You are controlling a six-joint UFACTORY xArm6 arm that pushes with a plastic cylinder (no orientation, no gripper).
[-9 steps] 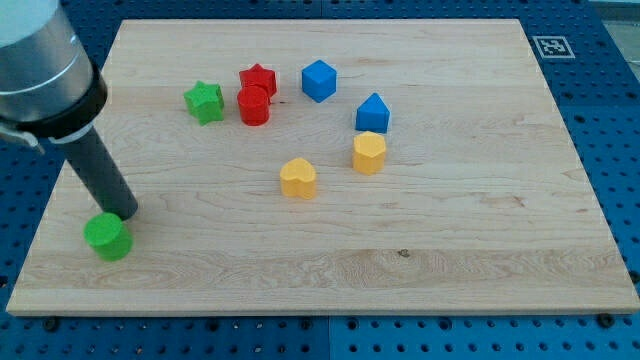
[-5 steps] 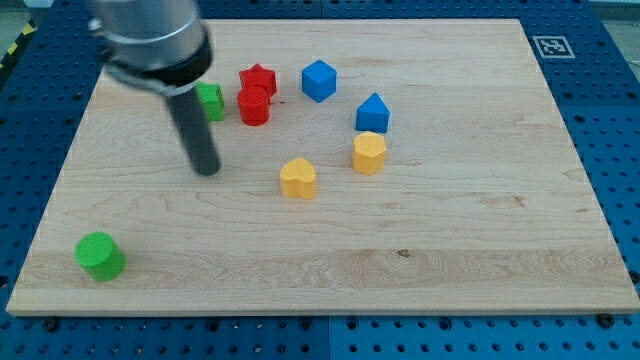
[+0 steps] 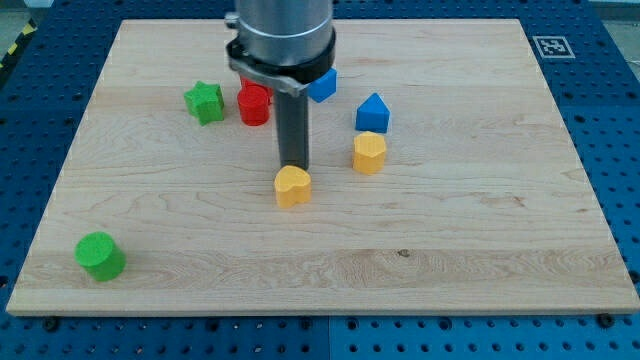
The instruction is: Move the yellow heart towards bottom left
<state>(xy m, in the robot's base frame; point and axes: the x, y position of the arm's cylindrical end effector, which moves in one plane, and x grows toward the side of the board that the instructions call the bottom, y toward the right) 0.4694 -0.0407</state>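
Observation:
The yellow heart (image 3: 292, 187) lies near the middle of the wooden board (image 3: 480, 240). My tip (image 3: 294, 166) stands right at the heart's upper edge, touching it or nearly so. The rod rises from there towards the view's top and hides the red star and part of the blue cube (image 3: 323, 85).
A yellow hexagon block (image 3: 369, 153) and a blue block (image 3: 372, 112) sit right of the rod. A red cylinder (image 3: 253, 105) and green star (image 3: 204, 102) lie at upper left. A green cylinder (image 3: 100, 256) sits at the bottom left.
My tip has swung from the green cylinder at bottom left across to the yellow heart's upper edge. The heart has shifted slightly down and left. The green cylinder was nudged a little lower left.

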